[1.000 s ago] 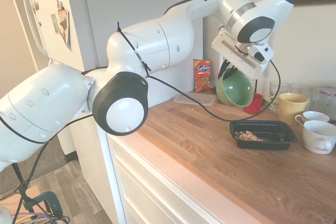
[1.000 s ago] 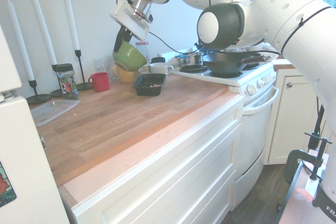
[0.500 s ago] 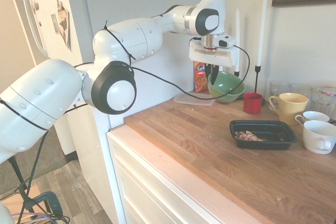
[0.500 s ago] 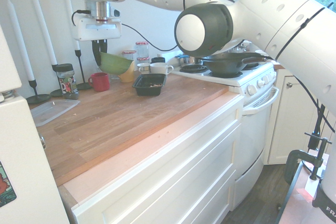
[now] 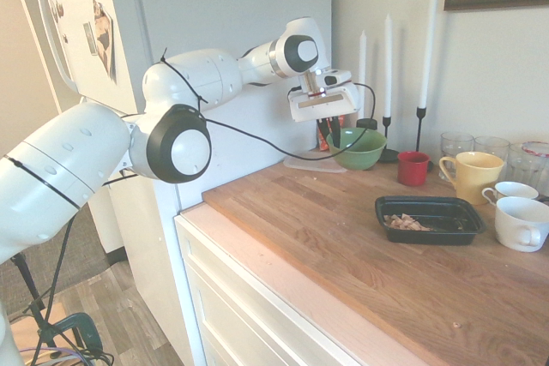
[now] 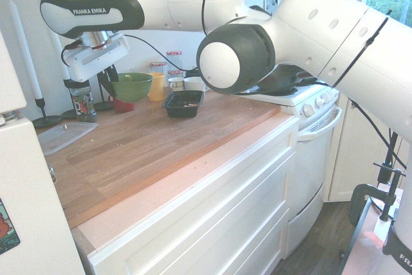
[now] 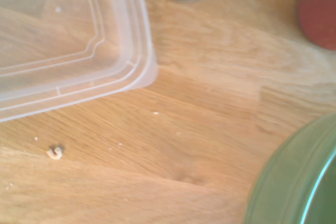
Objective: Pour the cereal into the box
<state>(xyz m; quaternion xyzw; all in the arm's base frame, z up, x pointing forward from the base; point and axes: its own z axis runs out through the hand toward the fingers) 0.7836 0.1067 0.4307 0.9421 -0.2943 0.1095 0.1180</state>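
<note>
Some cereal [image 5: 407, 223] lies in the black box [image 5: 440, 233], the hand [image 5: 331, 133] gripping the green bowl [image 5: 358, 151]

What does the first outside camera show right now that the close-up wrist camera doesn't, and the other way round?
Only the first exterior view: the cereal in the black box, the yellow mug, two white cups and the gripper shut on the green bowl.

Only the wrist view: a tiny curled crumb on the wood.

Both: the green bowl, a clear plastic container and the red mug.
</note>
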